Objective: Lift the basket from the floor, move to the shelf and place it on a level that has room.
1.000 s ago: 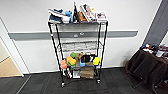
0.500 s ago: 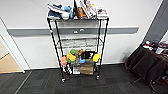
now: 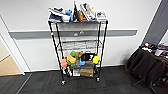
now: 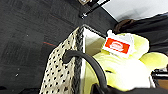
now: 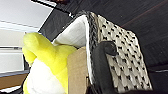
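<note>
The dark grey carpet-tile floor spreads in front of a white wall with a grey rail, and against that wall stands the tall black wire rack shelf on small caster wheels. Its top tier is crowded with books, a blue plush and other items, while the flat black wire-grid level just below appears to carry nothing. The third tier holds colourful blocks in green, yellow and orange, and a brown cardboard box sits on the bottom tier. To the right of the shelf, near the edge of the head view, dark chairs draped with black cloth stand beside a cluttered counter. In the wrist views, the small rectangular beige woven basket with black specks, a dark braided rim and a pale lining hangs above the carpet, seen close from both ends. A curved black handle arches at each end. Inside it lie a yellow-and-white plush toy bearing a red-and-white tag and a piece of brown cardboard. Both arms' fingers are closed on the basket's handles.
</note>
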Available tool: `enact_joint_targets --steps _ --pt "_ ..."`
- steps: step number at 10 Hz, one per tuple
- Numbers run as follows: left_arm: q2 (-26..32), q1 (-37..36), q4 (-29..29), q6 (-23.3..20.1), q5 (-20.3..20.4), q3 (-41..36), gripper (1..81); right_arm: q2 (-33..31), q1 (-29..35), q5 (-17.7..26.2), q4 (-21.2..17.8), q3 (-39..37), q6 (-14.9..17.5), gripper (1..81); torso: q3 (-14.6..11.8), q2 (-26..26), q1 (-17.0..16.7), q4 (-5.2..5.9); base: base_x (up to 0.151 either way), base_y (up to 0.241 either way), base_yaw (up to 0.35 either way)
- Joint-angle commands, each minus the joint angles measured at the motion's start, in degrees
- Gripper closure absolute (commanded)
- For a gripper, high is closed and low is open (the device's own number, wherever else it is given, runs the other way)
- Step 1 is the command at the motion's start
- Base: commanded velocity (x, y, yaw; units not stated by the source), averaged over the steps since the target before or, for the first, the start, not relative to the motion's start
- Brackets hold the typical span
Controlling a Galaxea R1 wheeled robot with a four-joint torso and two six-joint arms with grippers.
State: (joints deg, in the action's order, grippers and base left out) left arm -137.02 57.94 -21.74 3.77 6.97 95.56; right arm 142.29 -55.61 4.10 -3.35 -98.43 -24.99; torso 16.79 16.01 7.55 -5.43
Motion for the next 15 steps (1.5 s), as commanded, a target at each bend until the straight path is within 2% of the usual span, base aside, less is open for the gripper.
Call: enact_joint_targets --steps 1,2,4,8,12,15 --pt "1.13 -5.25 2.93 0.36 -2.23 -2.57 81.1 -0.22 6.7 -1.2 0.63 3.16 -0.23 81.1 -2.34 0.0 0.02 0.0 0.0 0.0 0.0" --pt "1.13 -5.07 3.02 0.36 -2.23 -2.57 81.1 -0.31 6.34 -1.2 0.97 3.08 -0.23 81.1 -0.85 0.0 -0.02 0.0 0.0 0.0 0.0" --pt "1.48 -4.72 3.1 0.36 -2.23 -2.75 81.1 -0.31 5.29 -1.2 1.94 2.9 -0.23 81.1 -1.81 0.02 -0.04 0.0 0.0 0.0 0.0" --pt "1.57 -4.64 3.1 0.28 -2.23 -2.83 81.1 -0.31 4.06 -1.54 2.39 2.37 -0.15 81.1 -1.72 0.02 -0.09 0.0 0.0 0.0 0.0" --pt "1.66 -4.63 3.1 0.36 -2.14 -2.84 81.1 -0.49 3.53 -1.9 2.56 2.29 -0.15 81.1 -1.75 0.06 -0.17 0.0 0.095 0.0 0.0" --pt "1.66 -4.63 3.1 0.28 -2.14 -2.92 81.1 -0.84 2.12 -4.71 2.47 2.29 -0.23 81.1 -1.77 0.09 -0.22 0.0 0.115 0.0 0.0"
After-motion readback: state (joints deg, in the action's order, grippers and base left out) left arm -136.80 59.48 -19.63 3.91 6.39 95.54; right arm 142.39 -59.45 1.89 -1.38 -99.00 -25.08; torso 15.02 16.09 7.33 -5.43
